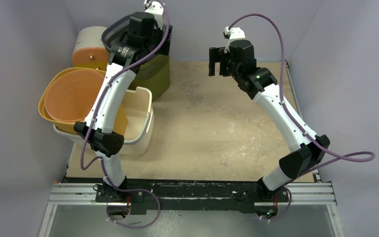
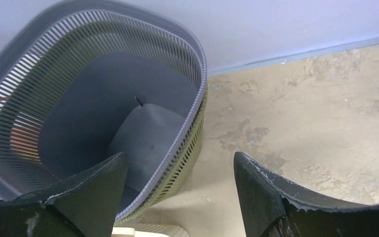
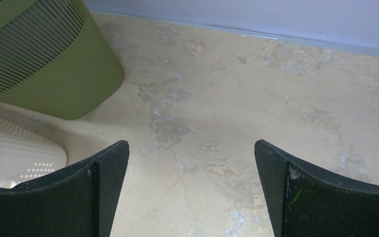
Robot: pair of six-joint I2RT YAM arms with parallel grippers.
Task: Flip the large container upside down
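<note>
A grey slatted basket (image 1: 109, 30) sits upright, nested inside an olive green slatted basket (image 1: 160, 74), at the back left of the table. In the left wrist view the grey basket (image 2: 103, 98) opens upward, with the green one (image 2: 187, 158) under its rim. My left gripper (image 1: 145, 37) is open just above that rim (image 2: 180, 155). One finger (image 2: 89, 192) is over the inside and the other (image 2: 261, 192) over the outside. My right gripper (image 1: 218, 66) is open and empty above the bare table (image 3: 191, 143), to the right of the green basket (image 3: 44, 54).
A white ribbed basket (image 1: 140, 123) stands in front of the green one and holds an orange bowl (image 1: 71, 94) nested in a yellow one (image 1: 47, 111). It also shows in the right wrist view (image 3: 19, 158). A cream and orange tub (image 1: 91, 47) lies at the back left. Walls close three sides.
</note>
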